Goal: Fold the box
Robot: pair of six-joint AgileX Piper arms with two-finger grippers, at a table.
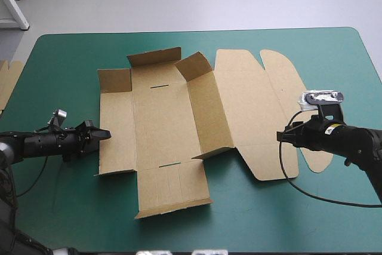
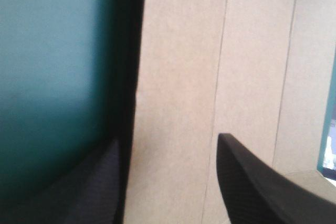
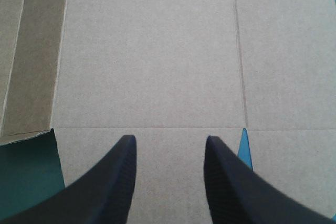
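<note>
The brown box [image 1: 161, 117] lies unfolded in the middle of the teal-green table. Its back flaps and the long wall [image 1: 206, 111] right of the base stand partly raised, and the lid [image 1: 250, 106] lies flat to the right. My left gripper [image 1: 103, 134] sits low at the box's left edge. In the left wrist view it [image 2: 168, 140] is open, with the left panel's edge [image 2: 173, 77] between its fingers. My right gripper [image 1: 280, 137] hovers at the lid's front right part. It [image 3: 169, 139] is open over the flat board [image 3: 152, 66], holding nothing.
An edge of more brown board [image 1: 7, 82] shows at the table's left edge. The box's front flap [image 1: 173, 189] reaches toward the table's front edge. Bare teal-green cover [image 1: 334, 64] lies right of the lid and in front of both arms.
</note>
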